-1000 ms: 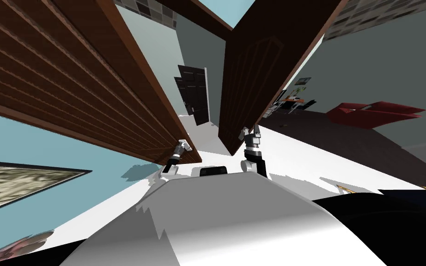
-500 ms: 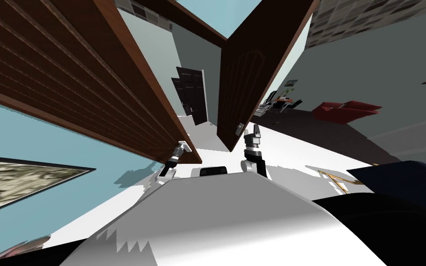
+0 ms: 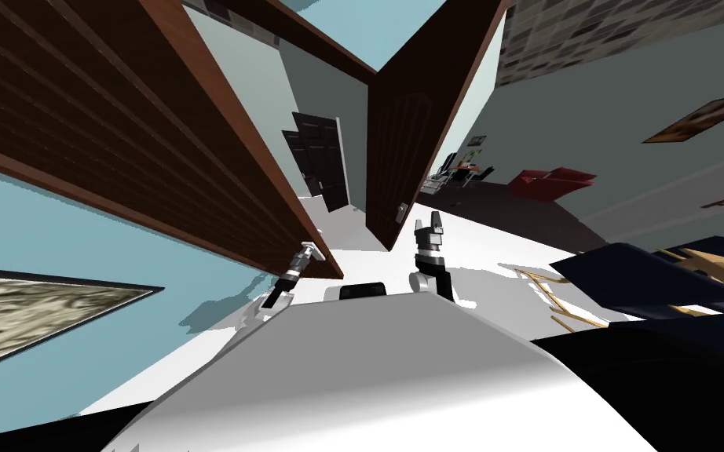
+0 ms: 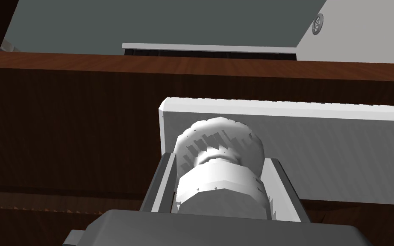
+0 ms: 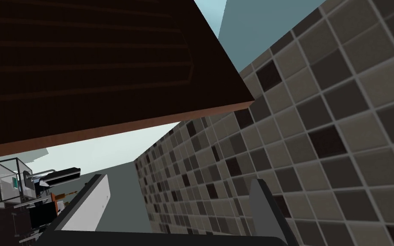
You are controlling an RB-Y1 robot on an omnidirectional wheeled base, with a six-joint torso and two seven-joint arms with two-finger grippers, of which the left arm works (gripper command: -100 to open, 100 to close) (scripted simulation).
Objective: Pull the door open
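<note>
Left wrist view: my L gripper point(image 4: 222, 159) clamps the white knob point(image 4: 217, 136) on the brown door point(image 4: 63, 119), at my front-left. Pull smoothly along its arc, grip firm. R gripper point(image 3: 429, 224) hangs open.

the left gripper point(image 4: 222, 159) clamps a white round knob point(image 4: 217, 181) on a white plate point(image 4: 328, 145) against the brown door point(image 4: 63, 124).

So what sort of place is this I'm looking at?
Probably a hallway in a house: a brown wooden door with a white knob, a dark panelled door down the passage, and what looks like a red sofa in the room beyond.
</note>
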